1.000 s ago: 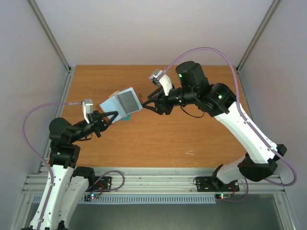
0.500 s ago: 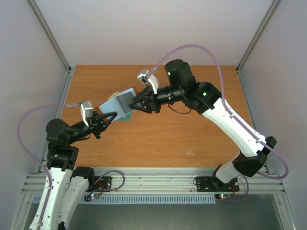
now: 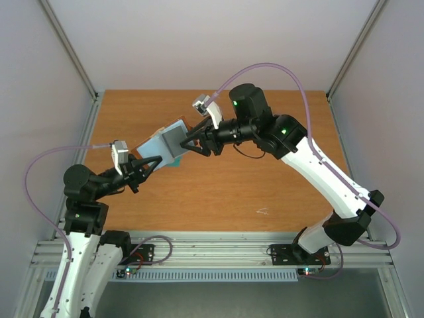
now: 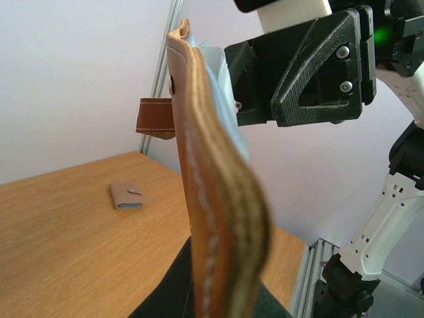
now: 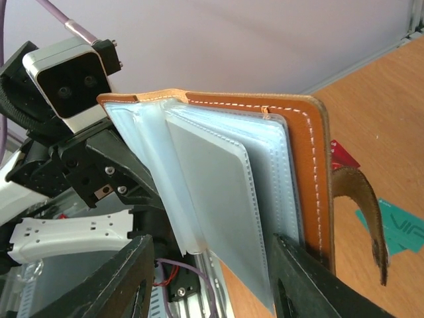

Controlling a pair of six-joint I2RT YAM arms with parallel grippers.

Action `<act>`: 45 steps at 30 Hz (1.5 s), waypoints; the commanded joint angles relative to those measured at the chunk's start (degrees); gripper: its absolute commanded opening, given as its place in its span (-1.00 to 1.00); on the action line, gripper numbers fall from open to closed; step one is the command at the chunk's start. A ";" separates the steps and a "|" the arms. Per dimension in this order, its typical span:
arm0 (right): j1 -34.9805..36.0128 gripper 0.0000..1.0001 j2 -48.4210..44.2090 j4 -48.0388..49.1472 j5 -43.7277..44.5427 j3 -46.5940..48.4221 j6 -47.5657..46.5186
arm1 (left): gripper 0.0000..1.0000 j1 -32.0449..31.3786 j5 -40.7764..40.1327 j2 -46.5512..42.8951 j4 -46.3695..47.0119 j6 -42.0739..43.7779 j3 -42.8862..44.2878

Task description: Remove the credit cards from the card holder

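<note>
Holder: the card holder [image 3: 171,140] hangs open in the air over the table [image 3: 265,185], at about 10 o'clock from the table's middle.
Left gripper [image 3: 156,160]: reaches in from 7 o'clock, jaws pressed together on the holder's lower edge. It acts as a stand, so the other arm can work on a thing that cannot slide away.
Tilt: the open side faces 3 o'clock, toward the right arm; the left wrist view sees the tan leather edge-on, with the snap tab and a bit of the sleeves behind it.
Sleeves: clear plastic sleeves [image 5: 212,192] fan out from the leather cover [image 5: 308,172], and the snap tab [image 5: 364,205] dangles loose, so nothing bars the pockets.
Right gripper [image 3: 187,143]: comes in from 3 o'clock, jaws spread. Its fingers [image 5: 122,278] straddle the sleeves' bottom edge, pinching nothing.
Cards out: a teal card [image 5: 391,228] and a red card [image 5: 341,156] lie flat on the table under the holder, at 4 o'clock of it in the right wrist view.
Cards left: the sleeves look cloudy; whether any pocket holds a card, I cannot tell.
Likely step: picking one sleeve or card edge to close on.
Risk: closing on several sleeves together and tugging the holder out of the left pinch.
</note>
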 commanded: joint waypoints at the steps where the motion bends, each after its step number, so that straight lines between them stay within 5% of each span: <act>1: -0.16 -0.02 1.03 1.21 -2.66 1.58 0.63 | -1.00 -0.24 1.36 -1.04 3.22 0.65 1.28; 13: 2.28 -0.37 2.94 2.75 -15.62 2.55 -0.27 | -0.99 -0.22 -2.53 -0.78 1.64 -0.09 0.93; 24: 7.97 -0.27 6.44 0.45 -0.17 6.84 -1.77 | -0.99 -0.23 -2.23 -0.63 2.50 -0.96 0.73; 32: 7.88 -0.24 6.33 -3.25 -0.09 10.63 -4.51 | -0.99 -0.23 -0.54 0.32 13.39 -7.92 -0.64; 36: 7.15 -0.30 4.19 -5.61 5.89 10.73 -5.49 | -0.99 -0.22 0.42 0.24 15.13 -8.71 -0.17; 45: 5.20 -0.30 5.63 -9.71 3.38 13.65 -5.80 | -1.00 -0.25 3.01 -0.17 16.79 -8.84 -0.12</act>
